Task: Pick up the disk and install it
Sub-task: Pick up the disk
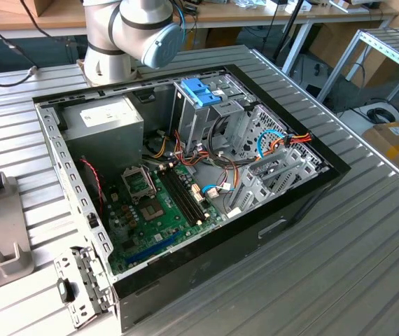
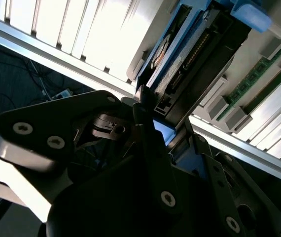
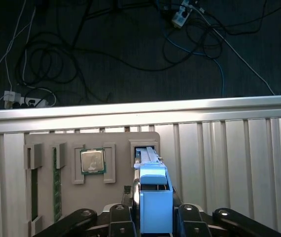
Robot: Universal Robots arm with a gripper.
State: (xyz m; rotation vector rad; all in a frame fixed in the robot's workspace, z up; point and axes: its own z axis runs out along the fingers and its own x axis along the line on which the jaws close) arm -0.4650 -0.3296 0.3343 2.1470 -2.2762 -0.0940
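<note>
**Hand on disk, disk standing in its tray slot**

Disk (image 3: pixel 153 180) stands on edge in a slot of the grey parts tray (image 3: pixel 116 140), near a square processor chip (image 3: pixel 92 161). A green memory stick (image 3: pixel 56 182) lies further along the same tray. The tray sits on the ribbed bench (image 1: pixel 339 280), at the exterior view's left of the open PC case (image 1: pixel 255 238).

Hand (image 3: pixel 154 193) is narrow. Its fingers (image 3: pixel 122 213) flank the light-blue carrier frame (image 3: pixel 155 212) on both sides & look pressed to it, so I read it as gripped. Disk not lifted out of the slot yet.

Handling, my est.: metal drive = dense, stiff, heavyish for its size, no flex. The plastic frame is the softer, slicker part & may bow or slip under squeeze. Prob. shock-sensitive, and the connector end (image 2: pixel 182 69) is exposed, so no knocks. Best hold: across the frame rails approx. mid-length, square to the slot, clear of connector & label.
</note>
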